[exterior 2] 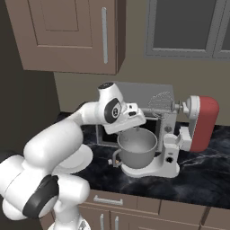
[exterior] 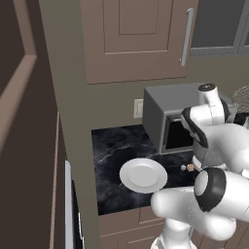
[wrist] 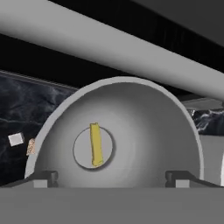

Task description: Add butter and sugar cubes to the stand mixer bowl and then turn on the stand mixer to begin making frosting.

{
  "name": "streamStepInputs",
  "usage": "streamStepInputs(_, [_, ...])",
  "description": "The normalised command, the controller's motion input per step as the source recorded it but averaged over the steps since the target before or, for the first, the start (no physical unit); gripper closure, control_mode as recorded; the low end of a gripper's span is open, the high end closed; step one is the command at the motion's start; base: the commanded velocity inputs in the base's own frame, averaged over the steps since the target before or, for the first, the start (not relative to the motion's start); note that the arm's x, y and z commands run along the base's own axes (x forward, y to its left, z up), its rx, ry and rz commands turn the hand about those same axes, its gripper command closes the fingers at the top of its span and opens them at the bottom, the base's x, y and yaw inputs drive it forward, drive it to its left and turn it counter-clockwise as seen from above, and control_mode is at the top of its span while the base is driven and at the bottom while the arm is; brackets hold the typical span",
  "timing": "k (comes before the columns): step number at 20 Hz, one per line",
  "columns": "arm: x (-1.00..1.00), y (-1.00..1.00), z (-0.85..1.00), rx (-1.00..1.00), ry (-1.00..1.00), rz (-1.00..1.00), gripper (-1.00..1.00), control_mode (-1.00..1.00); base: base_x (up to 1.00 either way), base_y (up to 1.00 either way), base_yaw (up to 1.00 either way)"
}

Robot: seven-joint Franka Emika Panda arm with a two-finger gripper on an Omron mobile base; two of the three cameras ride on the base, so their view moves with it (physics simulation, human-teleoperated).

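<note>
The claw point(wrist: 112, 177) hangs over the stand mixer bowl point(exterior 2: 137, 148), its two dark fingertips point(wrist: 43, 177) set far apart near the bowl's opposite sides, gripping nothing. In the hand view the butter point(wrist: 96, 145), a thin yellow stick, lies loose on the flat round bottom of the bowl, well below the tips and touching neither. The grey metal bowl sits on the white base of the stand mixer point(exterior 2: 173, 148), whose rounded red head point(exterior 2: 204, 122) is tilted back with the wire whisk point(exterior 2: 159, 102) lifted above and behind the bowl. The sugar cubes point(wrist: 22, 142), one whitish and one tan-brown, rest side by side on the dark marbled counter point(exterior: 114, 146) outside the bowl; in the left base view they show as small specks just right of the white plate point(exterior: 143, 175), in front of the grey microwave point(exterior: 168, 114). The plate lies flat on the counter to the left of the mixer. A brown wall cabinet point(exterior 2: 72, 33) with a long metal handle hangs above.
</note>
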Motion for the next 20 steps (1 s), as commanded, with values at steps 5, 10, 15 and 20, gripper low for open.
streamStepInputs(5, [-0.24,0.6,0.18,-0.11,-0.18,-0.08,-1.0,-1.0,0.0,0.0,0.0])
streamStepInputs(10, [-0.27,0.48,-0.03,-0.04,-0.09,-0.17,-1.0,-1.0,0.0,0.0,0.0])
streamStepInputs(15, [-0.21,0.21,-0.16,0.0,-0.08,-0.24,-1.0,-1.0,0.0,0.0,0.0])
streamStepInputs(20, [-0.16,0.1,-0.19,0.0,-0.05,-0.29,-1.0,-1.0,0.0,0.0,0.0])
